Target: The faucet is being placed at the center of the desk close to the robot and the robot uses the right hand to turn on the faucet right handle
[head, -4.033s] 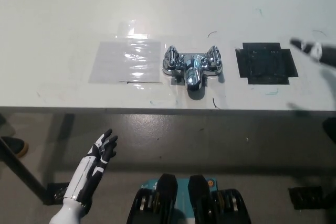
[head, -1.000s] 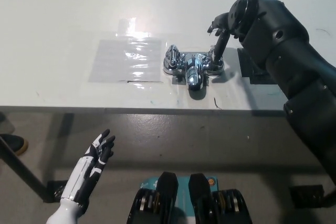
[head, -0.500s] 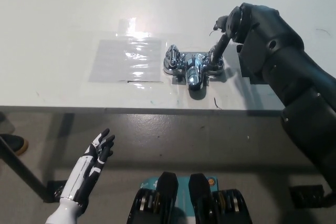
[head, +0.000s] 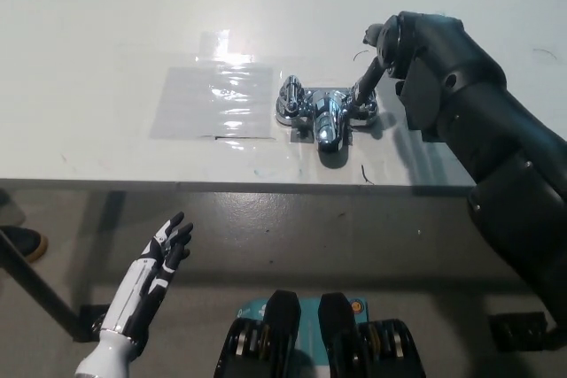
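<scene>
Faucet (head: 323, 114) on desk (head: 133, 33) near front edge, just left of my right hand (head: 386, 49). Hand reaches down onto right handle (head: 361, 99), ready to turn; closed on it or not, cannot tell. Left hand (head: 158, 263) idle below desk edge, fingers (head: 177, 235) apart.

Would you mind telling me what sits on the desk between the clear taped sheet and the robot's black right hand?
In the head view, only the chrome faucet lies between the clear sheet and the right hand, which reaches its right handle.
</scene>
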